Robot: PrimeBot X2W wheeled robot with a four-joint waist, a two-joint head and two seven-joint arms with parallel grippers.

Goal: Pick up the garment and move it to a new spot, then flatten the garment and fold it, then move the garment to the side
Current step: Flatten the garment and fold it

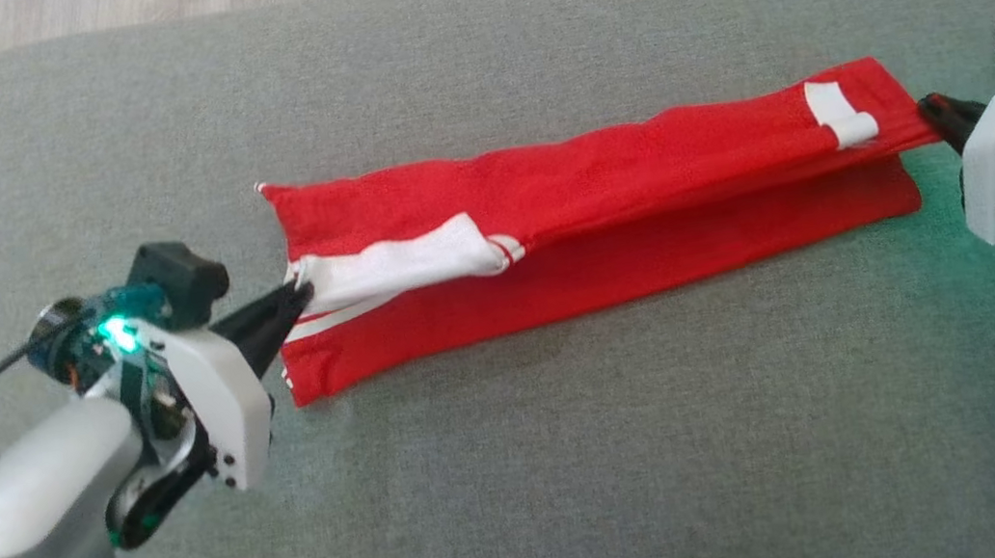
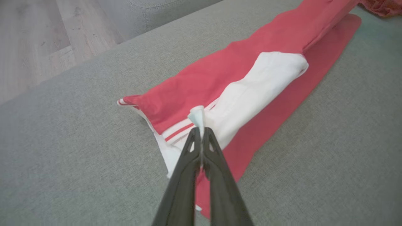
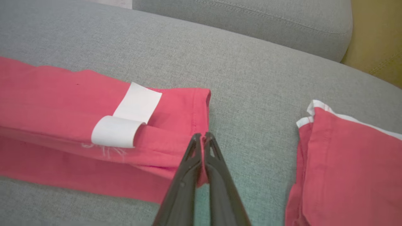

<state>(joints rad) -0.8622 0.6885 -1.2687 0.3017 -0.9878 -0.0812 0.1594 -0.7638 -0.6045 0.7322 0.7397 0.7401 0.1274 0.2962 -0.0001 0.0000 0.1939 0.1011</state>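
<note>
Red cloth, soft and lightly woven as far as I can judge, is making up the garment (image 1: 604, 206), which is lying stretched in a long narrow band across the middle of the grey cushion (image 1: 530, 508). I am reading the job as roughly halfway. The garment is sitting on the cushion and one lengthwise fold is still being laid, the upper layer's near edge held up over a lower layer that is peeking out toward the cushion's near edge. The shortening folds and the move to the side are, I am judging, not yet done.

My left gripper (image 1: 298, 299) is pinching tight on the garment's white edge toward the cushion's left end. My right gripper (image 1: 933, 109) is clamping on the red hem toward the cushion's right end, with the cloth running fairly taut between them.

A white sleeve panel (image 1: 403, 268) with thin red stripes is bunching softly, and a crisp white label (image 1: 839, 114) is curling over the fold. The cushion's weave is looking coarse and matte. Another folded red piece (image 3: 345, 163) is resting at the cushion's far right
</note>
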